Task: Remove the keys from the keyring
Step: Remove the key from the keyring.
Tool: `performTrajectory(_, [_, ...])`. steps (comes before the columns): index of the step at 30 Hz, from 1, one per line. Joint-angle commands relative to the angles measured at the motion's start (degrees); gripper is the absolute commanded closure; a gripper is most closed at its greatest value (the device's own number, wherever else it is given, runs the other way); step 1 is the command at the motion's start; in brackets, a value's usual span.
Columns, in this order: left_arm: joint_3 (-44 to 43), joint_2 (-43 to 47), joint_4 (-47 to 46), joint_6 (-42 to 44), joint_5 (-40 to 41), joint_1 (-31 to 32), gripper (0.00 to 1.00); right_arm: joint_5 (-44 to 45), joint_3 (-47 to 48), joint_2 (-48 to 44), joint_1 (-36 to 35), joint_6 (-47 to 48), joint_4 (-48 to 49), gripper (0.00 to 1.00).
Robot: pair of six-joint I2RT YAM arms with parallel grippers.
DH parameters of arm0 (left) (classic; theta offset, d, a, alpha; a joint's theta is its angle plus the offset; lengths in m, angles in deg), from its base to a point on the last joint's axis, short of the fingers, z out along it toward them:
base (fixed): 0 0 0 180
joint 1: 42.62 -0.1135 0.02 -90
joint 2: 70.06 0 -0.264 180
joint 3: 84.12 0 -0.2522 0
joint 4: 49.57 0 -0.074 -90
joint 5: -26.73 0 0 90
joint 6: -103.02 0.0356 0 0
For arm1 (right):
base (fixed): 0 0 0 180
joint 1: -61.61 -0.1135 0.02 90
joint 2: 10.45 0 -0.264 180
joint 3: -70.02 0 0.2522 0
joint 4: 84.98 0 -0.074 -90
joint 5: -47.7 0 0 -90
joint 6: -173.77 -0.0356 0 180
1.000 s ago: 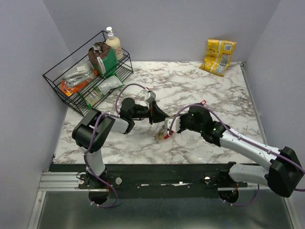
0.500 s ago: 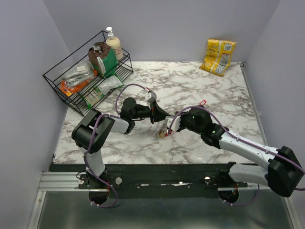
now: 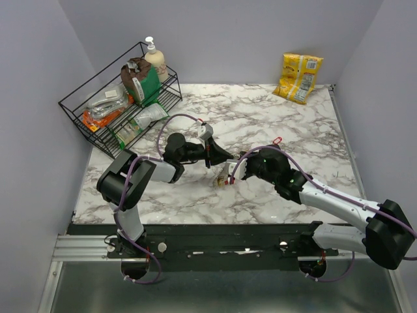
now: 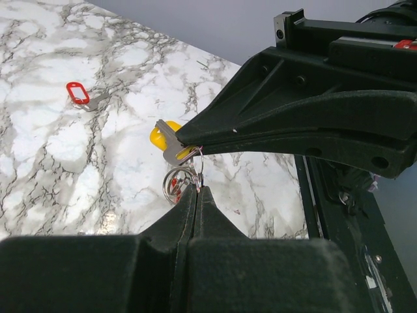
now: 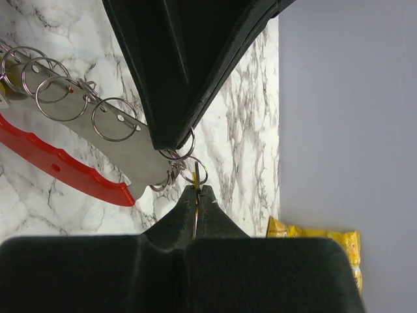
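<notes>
Two grippers are tip to tip over the middle of the counter [image 3: 273,107].

Left gripper [image 4: 197,192]: fingers fully together, with a thin wire ring pinched right at the tips.

Right gripper [image 5: 197,189]: also pressed together, clamped on a yellow-headed key that I see edge-on between the tips.

The left gripper's ring looks like part of the keyring [image 5: 120,153]. It's a flat silver plate with a row of holes and a red curved strap [image 5: 62,163] along one edge. Several small split rings [image 5: 52,91] are threaded through the holes. On the right wrist cam the left gripper comes down onto the end of the plate, just above my right tips. The two grippers are nearly touching.

Keys [image 3: 220,181]: the bunch hangs under the two grippers, low over the counter. From the top cam I can't tell if it touches the marble.

The left wrist cam shows one yellow-headed key [image 4: 168,143] poking out tilted at the right gripper's tip. More rings and something red sit just below it. I can't count the rest of the keys, they're too small and stacked.

One red-tagged key [image 4: 78,93] lies flat on the counter on its own. It's well apart from the bunch, just beyond the right arm on the top cam.

Around the edges:
- Wire rack [image 3: 73,112] at the far left corner, with packets in it.
- Soap bottle [image 3: 155,60] at the back end of the rack.
- Yellow snack bag [image 3: 298,77] leaning on the back wall at the far right.
</notes>
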Motion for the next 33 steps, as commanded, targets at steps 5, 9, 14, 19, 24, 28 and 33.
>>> performTrajectory(5, [1.18, 2.35, -4.89, -2.26, -1.15, -1.21, 1.00, 3.56, -0.74, -0.34, 0.93, 1.04, -1.40, 0.99])
performTrajectory(9, [1.71, 2.17, -8.41, -5.50, -0.89, -2.09, 1.00, 0.05, -0.48, -0.87, 0.93, 1.21, -5.08, 0.99])
performTrajectory(14, [2.06, 1.73, -12.36, -8.24, -0.80, -2.62, 1.00, -5.04, 0.40, -0.52, 0.93, 0.95, -10.19, 0.99])
performTrajectory(19, [2.32, 1.73, -12.98, -8.68, -0.36, -2.53, 1.00, -6.46, 1.19, -0.08, 0.93, 0.60, -12.30, 0.99])
performTrajectory(24, [2.32, 1.03, -14.21, -10.08, -0.36, -2.53, 1.00, -12.07, 2.51, -1.04, 0.93, -1.68, -15.46, 0.99])
performTrajectory(28, [2.14, -0.11, -15.71, -11.41, -1.06, -2.45, 1.00, -11.56, 4.35, -1.13, 0.93, -4.67, -14.86, 0.99])
performTrajectory(33, [1.88, -0.56, -15.53, -11.41, -1.42, -2.36, 0.86, -9.80, 4.80, -3.15, 1.02, -6.25, -13.54, 0.99])
